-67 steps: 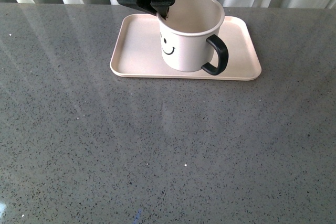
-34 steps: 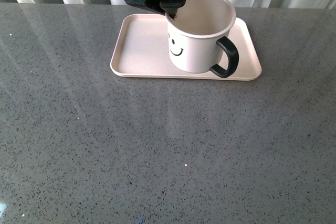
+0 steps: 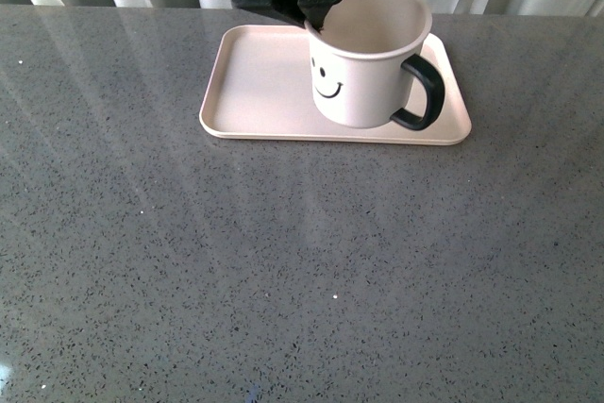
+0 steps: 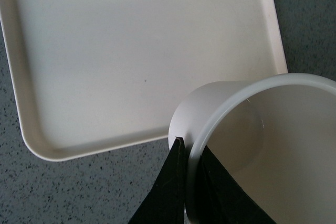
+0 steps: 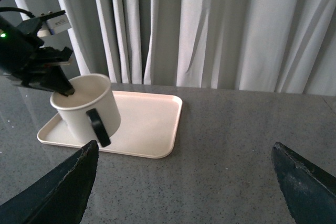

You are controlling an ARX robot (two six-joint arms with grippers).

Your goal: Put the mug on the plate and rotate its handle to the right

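Observation:
The white mug (image 3: 368, 73) with a black smiley face is held in the air above the right half of the pale pinkish-beige plate (image 3: 255, 82). Its black handle (image 3: 423, 92) points right and a little toward me. My left gripper (image 3: 311, 14) reaches in from the far side and is shut on the mug's rim, one finger (image 4: 169, 187) outside the wall and one inside. In the left wrist view the mug (image 4: 252, 145) and plate (image 4: 131, 51) fill the picture. My right gripper (image 5: 184, 182) is open and empty, off to the right; its view shows the mug (image 5: 86, 108) and plate (image 5: 152, 124).
The grey speckled table (image 3: 302, 271) stretches wide in front of the plate. Pale curtains (image 5: 210, 24) hang behind the table's far edge.
The mug has moved to the right above the plate with my left gripper on its rim, and the handle has swung further to the right.

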